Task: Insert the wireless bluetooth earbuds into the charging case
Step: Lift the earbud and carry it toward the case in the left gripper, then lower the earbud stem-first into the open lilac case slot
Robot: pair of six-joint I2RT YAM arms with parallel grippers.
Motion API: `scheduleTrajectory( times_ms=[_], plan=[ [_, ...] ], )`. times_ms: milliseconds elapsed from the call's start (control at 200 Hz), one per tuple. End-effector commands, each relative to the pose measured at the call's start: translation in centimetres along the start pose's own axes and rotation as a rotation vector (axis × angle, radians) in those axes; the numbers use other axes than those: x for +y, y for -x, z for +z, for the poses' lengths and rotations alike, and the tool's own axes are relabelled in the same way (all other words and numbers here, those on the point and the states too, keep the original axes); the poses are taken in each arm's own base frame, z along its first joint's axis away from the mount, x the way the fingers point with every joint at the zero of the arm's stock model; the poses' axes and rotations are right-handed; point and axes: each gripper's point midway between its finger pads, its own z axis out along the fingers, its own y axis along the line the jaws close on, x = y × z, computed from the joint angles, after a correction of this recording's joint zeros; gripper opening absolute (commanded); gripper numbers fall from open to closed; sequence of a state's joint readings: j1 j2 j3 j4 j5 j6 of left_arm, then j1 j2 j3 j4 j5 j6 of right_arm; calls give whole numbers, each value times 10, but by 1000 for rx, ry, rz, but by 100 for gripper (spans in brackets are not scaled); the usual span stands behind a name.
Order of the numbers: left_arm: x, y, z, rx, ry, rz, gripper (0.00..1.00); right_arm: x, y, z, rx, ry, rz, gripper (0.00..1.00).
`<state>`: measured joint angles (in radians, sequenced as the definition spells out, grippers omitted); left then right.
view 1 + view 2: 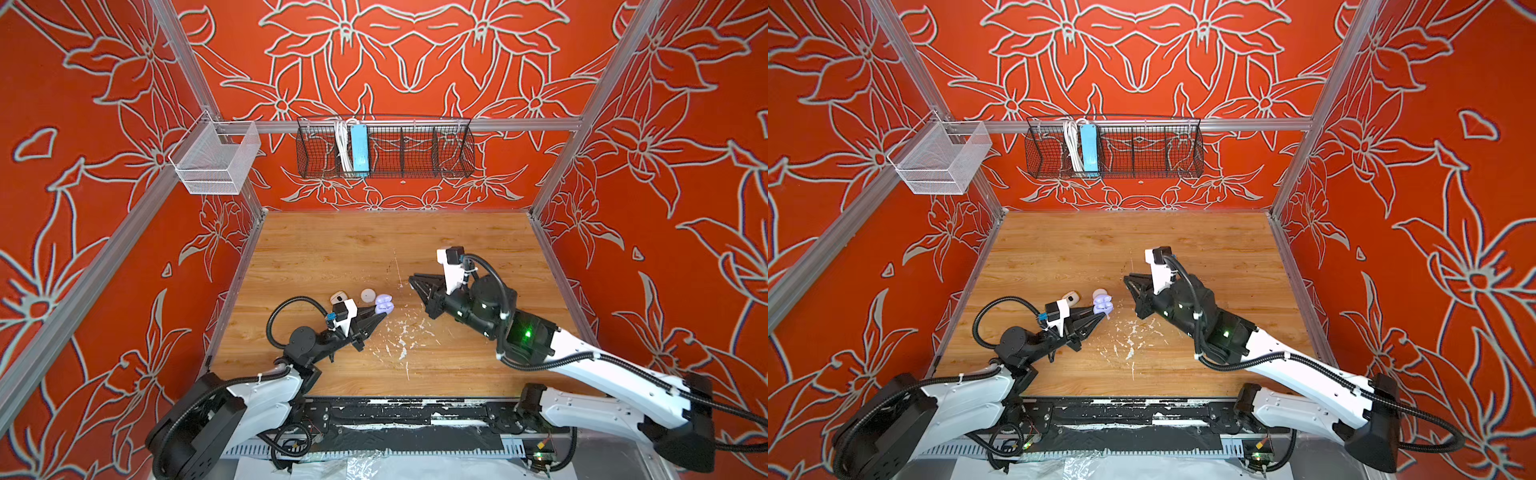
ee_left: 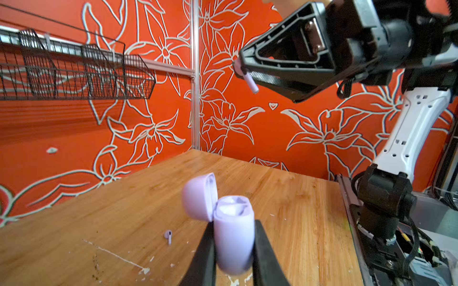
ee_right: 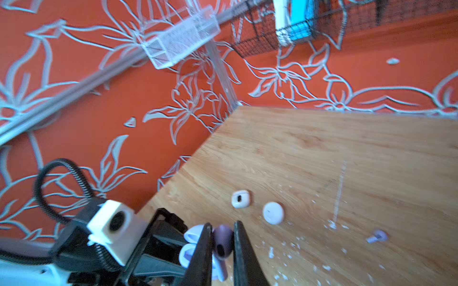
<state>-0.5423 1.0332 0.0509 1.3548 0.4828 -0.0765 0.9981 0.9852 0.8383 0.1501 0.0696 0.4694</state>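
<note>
The left fingers (image 2: 205, 252) clamp the open lavender plastic charging case (image 2: 234, 244) steady for loading. At its two o'clock, the right fingers (image 1: 424, 286) pinch a tiny lavender stemmed earbud (image 3: 221, 241) aloft, its twin (image 2: 168, 236) lying on the wooden desk (image 1: 374, 249).

Orange-red walls (image 1: 415, 195) with pale flower outlines enclose a light wooden tabletop (image 1: 332, 249); a black wire basket (image 1: 415, 156) and a white mesh basket (image 1: 210, 168) hang from aluminium rails (image 1: 519, 124).

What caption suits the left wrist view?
Left end effector clamps open lavender charging case; right end effector holds a lavender earbud above; second earbud lies on the table.
</note>
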Motion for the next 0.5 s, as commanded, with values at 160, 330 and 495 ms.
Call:
scheduleTrajectory(
  times_ms=[160, 330, 495],
  plan=[
    [-27, 35, -8, -115, -95, 98, 0, 69, -4, -11, -173, 382, 1, 15],
    [-38, 42, -11, -127, -120, 139, 0, 82, -20, -10, -214, 460, -13, 15],
    [-41, 47, -14, -144, -114, 157, 0, 93, -26, -8, -245, 503, -33, 15]
  ],
)
